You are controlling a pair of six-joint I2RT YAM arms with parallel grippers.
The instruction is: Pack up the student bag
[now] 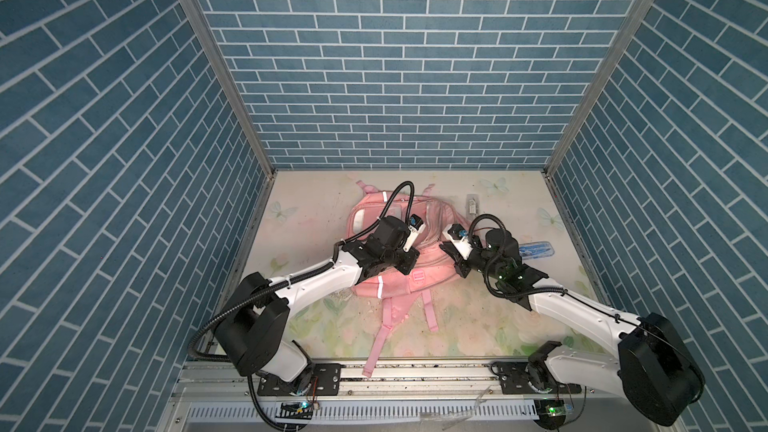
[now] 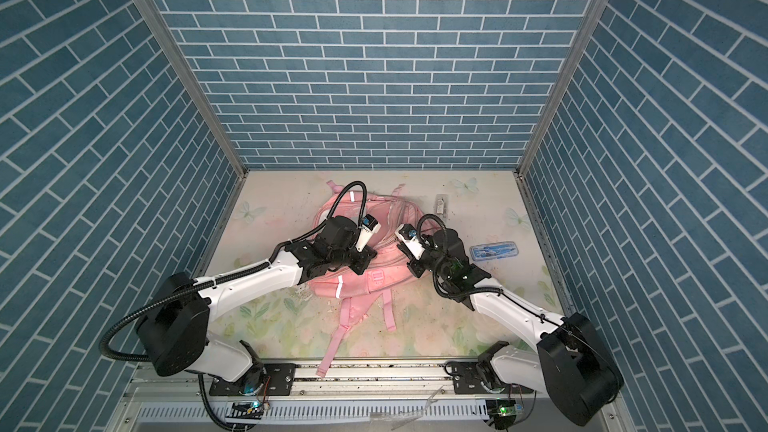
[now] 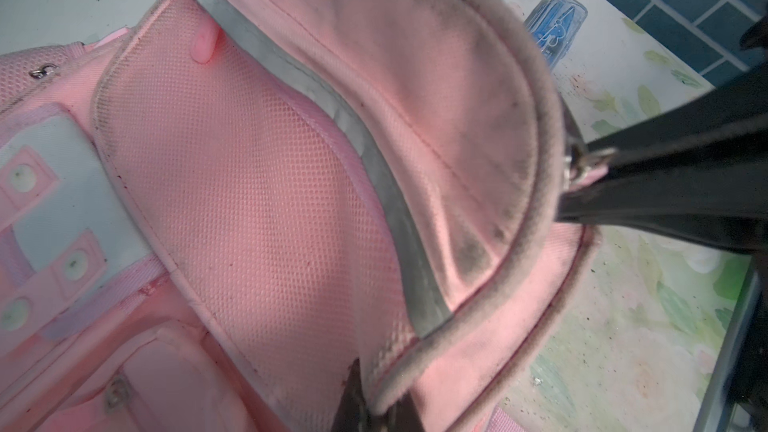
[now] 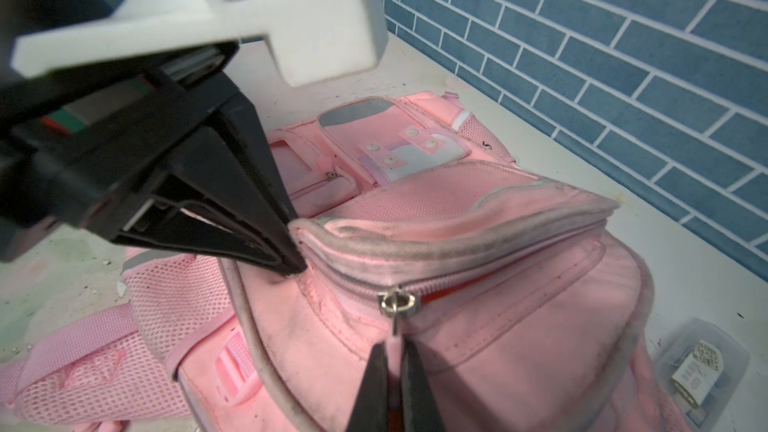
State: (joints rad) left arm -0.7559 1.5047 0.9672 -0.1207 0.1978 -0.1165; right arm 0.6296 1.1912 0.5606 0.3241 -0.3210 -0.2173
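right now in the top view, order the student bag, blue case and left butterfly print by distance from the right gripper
1. student bag, centre, its zipper pull pinched in the right gripper
2. blue case, lying to the right
3. butterfly print, far left, beyond the bag

A robot test booth: blue brick-print wall panels [image 1: 395, 76] in aluminium framing [image 1: 216, 60] enclose a floral-printed tabletop [image 1: 316, 201], with both arms [image 1: 316, 280] bolted to a metal rail [image 1: 415, 371].

pink student bag [image 1: 395, 286] lay flat mid table [image 1: 307, 218], front pockets up, straps [image 1: 430, 309] trailing toward the near edge; grubby grey piping, silver reflective strips, top zip pull [image 4: 395, 305] partway along its track
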